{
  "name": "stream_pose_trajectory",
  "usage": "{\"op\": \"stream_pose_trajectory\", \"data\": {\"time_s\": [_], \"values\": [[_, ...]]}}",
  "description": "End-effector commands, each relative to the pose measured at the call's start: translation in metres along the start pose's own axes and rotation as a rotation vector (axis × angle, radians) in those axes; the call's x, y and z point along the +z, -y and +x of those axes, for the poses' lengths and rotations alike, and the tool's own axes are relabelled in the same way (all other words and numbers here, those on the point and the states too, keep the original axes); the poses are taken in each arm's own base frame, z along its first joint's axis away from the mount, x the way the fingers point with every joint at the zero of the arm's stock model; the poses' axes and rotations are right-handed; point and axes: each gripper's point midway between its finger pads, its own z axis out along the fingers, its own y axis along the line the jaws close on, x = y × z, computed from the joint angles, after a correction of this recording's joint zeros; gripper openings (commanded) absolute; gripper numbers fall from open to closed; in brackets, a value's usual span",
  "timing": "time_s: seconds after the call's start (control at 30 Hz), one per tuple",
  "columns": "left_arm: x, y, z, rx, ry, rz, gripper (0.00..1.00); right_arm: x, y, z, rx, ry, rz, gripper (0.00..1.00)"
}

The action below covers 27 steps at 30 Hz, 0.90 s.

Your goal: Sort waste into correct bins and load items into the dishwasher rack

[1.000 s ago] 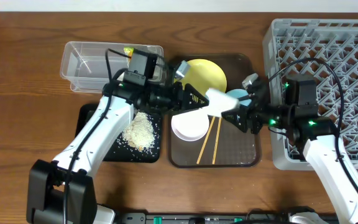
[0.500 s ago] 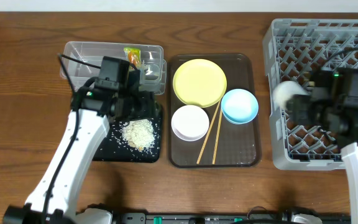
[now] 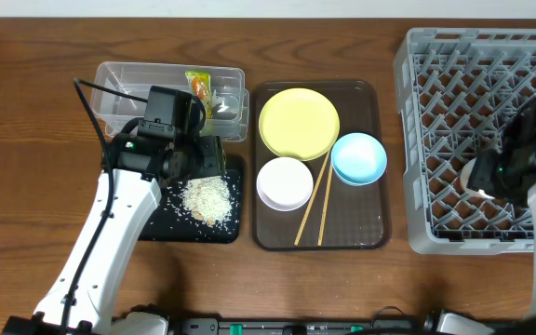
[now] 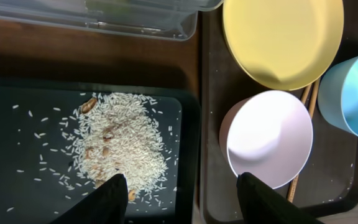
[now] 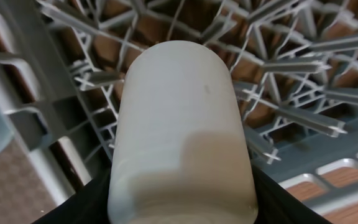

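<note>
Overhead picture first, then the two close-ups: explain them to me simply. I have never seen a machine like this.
Two robot arms work at a wooden table. The overhead view looks straight down; each close-up comes from a camera on one wrist. A brown tray carries a yellow plate, white bowl, blue bowl and chopsticks. Rice scraps lie in a black tray beside a clear tub. The left fingers are open and empty. The right fingers hold a white cup over the grey rack.
</note>
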Motion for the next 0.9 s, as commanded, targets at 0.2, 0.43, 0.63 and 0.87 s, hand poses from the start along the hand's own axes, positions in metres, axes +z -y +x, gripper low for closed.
{"op": "stream_pose_trajectory", "data": {"time_s": [0.2,0.43,0.63,0.87], "values": [[-0.001,-0.002,-0.001,0.018,0.005,-0.013,0.59,0.025,0.004,0.002,0.022,-0.09,0.022,0.73],[-0.001,-0.002,-0.001,0.018,0.005,-0.013,0.59,0.022,-0.002,0.0,0.023,-0.076,-0.009,0.85],[-0.001,-0.002,-0.001,0.018,0.005,-0.013,0.6,0.015,-0.009,-0.003,0.026,-0.049,-0.056,0.8],[-0.001,-0.002,-0.001,0.018,0.004,-0.013,0.6,-0.03,-0.089,-0.026,-0.096,0.119,-0.506,0.76]]}}
